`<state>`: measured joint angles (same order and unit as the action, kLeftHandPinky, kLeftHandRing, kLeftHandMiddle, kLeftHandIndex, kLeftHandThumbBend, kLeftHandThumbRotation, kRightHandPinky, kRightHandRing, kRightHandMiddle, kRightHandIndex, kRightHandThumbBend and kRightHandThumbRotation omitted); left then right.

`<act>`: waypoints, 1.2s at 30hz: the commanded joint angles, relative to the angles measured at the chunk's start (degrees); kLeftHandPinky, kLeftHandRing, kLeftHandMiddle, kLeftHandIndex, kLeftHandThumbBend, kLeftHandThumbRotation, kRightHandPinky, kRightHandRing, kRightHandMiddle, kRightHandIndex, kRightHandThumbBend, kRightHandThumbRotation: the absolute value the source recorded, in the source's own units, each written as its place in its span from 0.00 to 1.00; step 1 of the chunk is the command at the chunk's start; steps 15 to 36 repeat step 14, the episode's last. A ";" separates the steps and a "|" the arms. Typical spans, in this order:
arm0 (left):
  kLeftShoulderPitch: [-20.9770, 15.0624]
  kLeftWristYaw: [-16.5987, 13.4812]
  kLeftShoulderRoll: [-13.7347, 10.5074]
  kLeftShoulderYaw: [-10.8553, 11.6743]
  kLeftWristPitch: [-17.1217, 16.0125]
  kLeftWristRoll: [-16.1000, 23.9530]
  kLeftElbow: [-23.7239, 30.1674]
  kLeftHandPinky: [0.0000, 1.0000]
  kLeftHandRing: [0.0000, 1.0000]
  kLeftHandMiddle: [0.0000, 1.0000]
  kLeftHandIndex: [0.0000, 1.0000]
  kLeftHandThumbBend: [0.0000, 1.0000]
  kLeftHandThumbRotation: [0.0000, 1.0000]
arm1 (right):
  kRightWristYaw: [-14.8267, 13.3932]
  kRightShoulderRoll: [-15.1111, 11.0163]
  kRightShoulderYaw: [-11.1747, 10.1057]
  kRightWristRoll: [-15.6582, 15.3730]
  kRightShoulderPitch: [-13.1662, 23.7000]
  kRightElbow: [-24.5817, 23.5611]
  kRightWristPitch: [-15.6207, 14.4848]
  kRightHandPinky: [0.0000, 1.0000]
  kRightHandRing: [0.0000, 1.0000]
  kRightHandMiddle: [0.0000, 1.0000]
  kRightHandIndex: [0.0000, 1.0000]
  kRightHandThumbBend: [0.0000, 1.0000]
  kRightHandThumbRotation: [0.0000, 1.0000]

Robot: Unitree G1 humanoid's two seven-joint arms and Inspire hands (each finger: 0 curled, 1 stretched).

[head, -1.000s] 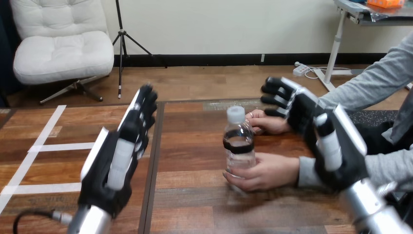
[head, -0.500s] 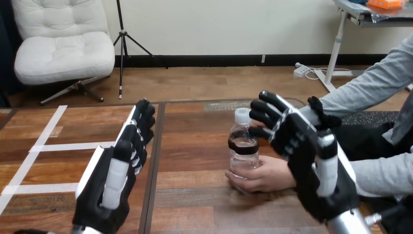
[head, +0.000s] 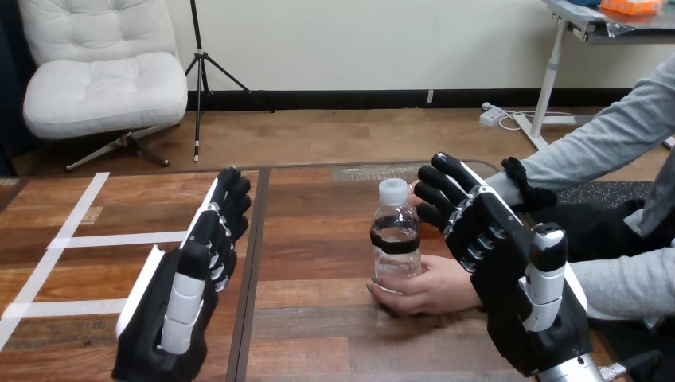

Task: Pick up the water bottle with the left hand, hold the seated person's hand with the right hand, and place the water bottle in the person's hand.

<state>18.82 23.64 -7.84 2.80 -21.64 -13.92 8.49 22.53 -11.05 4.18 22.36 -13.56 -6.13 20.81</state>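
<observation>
A clear water bottle [head: 396, 236] with a white cap and a black band stands upright at the table's middle. The person's hand [head: 434, 288] is wrapped round its base from the right. My right hand [head: 492, 243] is open with fingers spread, just right of the bottle and above that hand, not touching the bottle. It covers most of the person's other hand [head: 413, 192], of which only a sliver shows behind the bottle. My left hand [head: 191, 274] is open with straight fingers, raised well left of the bottle.
White tape lines [head: 76, 239] mark the table's left part. A dark seam [head: 253, 239] runs front to back between two table sections. The person's grey sleeves [head: 629, 282] come in from the right edge.
My right hand has swung left and closer to the bottle, now covering the person's far hand. My left hand has sunk lower and drawn back a little. The bottle has stayed in the person's grasp.
</observation>
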 commanded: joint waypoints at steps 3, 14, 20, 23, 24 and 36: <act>-1.20 -1.58 1.34 0.13 -4.87 1.48 0.47 1.00 1.00 1.00 1.00 0.87 1.00 | 0.81 1.22 -0.87 1.33 1.15 -3.89 -0.11 0.92 0.91 0.92 0.91 0.99 1.00; -1.70 -4.34 2.95 -0.21 -12.24 4.14 -2.11 0.94 0.98 1.00 0.98 0.83 0.97 | 1.56 1.69 -0.37 1.25 0.39 -5.42 -0.06 0.91 0.94 0.95 0.93 0.99 1.00; -1.70 -4.34 2.95 -0.21 -12.24 4.14 -2.11 0.94 0.98 1.00 0.98 0.83 0.97 | 1.56 1.69 -0.37 1.25 0.39 -5.42 -0.06 0.91 0.94 0.95 0.93 0.99 1.00; -1.70 -4.34 2.95 -0.21 -12.24 4.14 -2.11 0.94 0.98 1.00 0.98 0.83 0.97 | 1.56 1.69 -0.37 1.25 0.39 -5.42 -0.06 0.91 0.94 0.95 0.93 0.99 1.00; -1.70 -4.34 2.95 -0.21 -12.24 4.14 -2.11 0.94 0.98 1.00 0.98 0.83 0.97 | 1.56 1.69 -0.37 1.25 0.39 -5.42 -0.06 0.91 0.94 0.95 0.93 0.99 1.00; -1.70 -4.34 2.95 -0.21 -12.24 4.14 -2.11 0.94 0.98 1.00 0.98 0.83 0.97 | 1.56 1.69 -0.37 1.25 0.39 -5.42 -0.06 0.91 0.94 0.95 0.93 0.99 1.00</act>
